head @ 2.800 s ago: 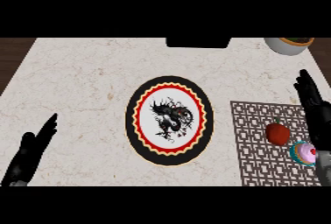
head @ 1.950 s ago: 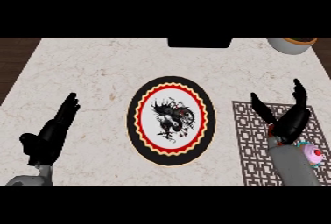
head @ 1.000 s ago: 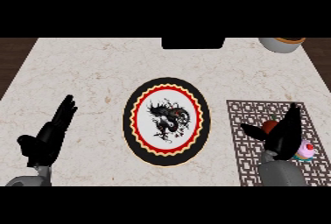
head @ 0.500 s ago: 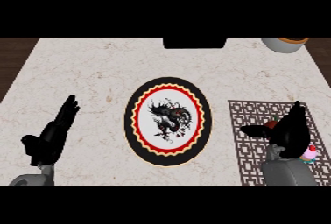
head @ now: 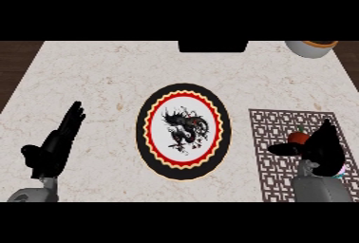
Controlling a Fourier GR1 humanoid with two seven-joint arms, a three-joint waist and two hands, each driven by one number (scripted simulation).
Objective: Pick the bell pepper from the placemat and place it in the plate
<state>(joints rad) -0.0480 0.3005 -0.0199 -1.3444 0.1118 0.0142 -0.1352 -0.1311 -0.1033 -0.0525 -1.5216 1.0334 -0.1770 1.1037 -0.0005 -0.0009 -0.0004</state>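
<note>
The red bell pepper (head: 297, 137) lies on the brown lattice placemat (head: 277, 161) at the right. My right hand (head: 319, 148) covers its right side, with the fingers pointing up past it and the thumb stretched out to the left just below it. The fingers look straight, so the hand is open. The round plate (head: 151, 137) with a red and black rim and a dragon picture lies in the middle of the counter, left of the placemat. My left hand (head: 54, 147) rests open at the lower left, far from both.
A pale bowl (head: 311, 48) stands at the far right corner. A dark block (head: 212, 46) sits at the counter's far edge. A small pink and teal thing (head: 340, 170) peeks out behind my right wrist on the placemat. The counter's left edge borders dark wood.
My right hand came in from the right edge and settled over the bell pepper, hiding most of it. In the last half second it barely shifted. The left hand stays put.
</note>
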